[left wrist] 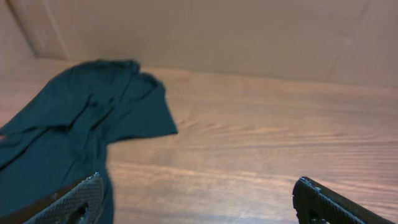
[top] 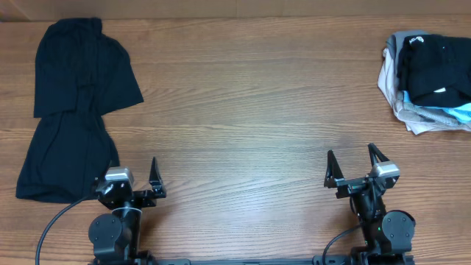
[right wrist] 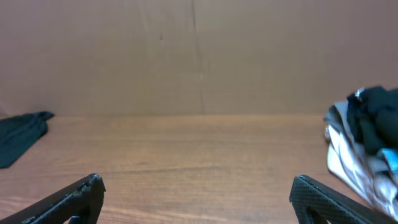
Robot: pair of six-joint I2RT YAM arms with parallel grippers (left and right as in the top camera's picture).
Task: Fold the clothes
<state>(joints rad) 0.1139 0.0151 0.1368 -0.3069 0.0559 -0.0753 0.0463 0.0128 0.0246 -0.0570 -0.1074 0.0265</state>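
The clothes, one large black T-shirt (top: 77, 103), lie crumpled and lengthwise along the table's left side, from the far edge to the near left. In the left wrist view the shirt (left wrist: 74, 124) spreads over the left half, reaching down to my left finger. My left gripper (top: 133, 168) (left wrist: 199, 180) stands open at the near edge, just right of the shirt's lower end, with nothing between its fingers. My right gripper (top: 351, 153) (right wrist: 197, 179) is open too, over bare wood at the near right. A bit of the shirt (right wrist: 22, 134) shows far left in the right wrist view.
A pile of other garments (top: 430, 81) (right wrist: 367, 143), black on top of grey, beige and light blue, sits at the far right edge. A brown cardboard wall (right wrist: 199, 56) closes the back of the wooden table (top: 250, 110).
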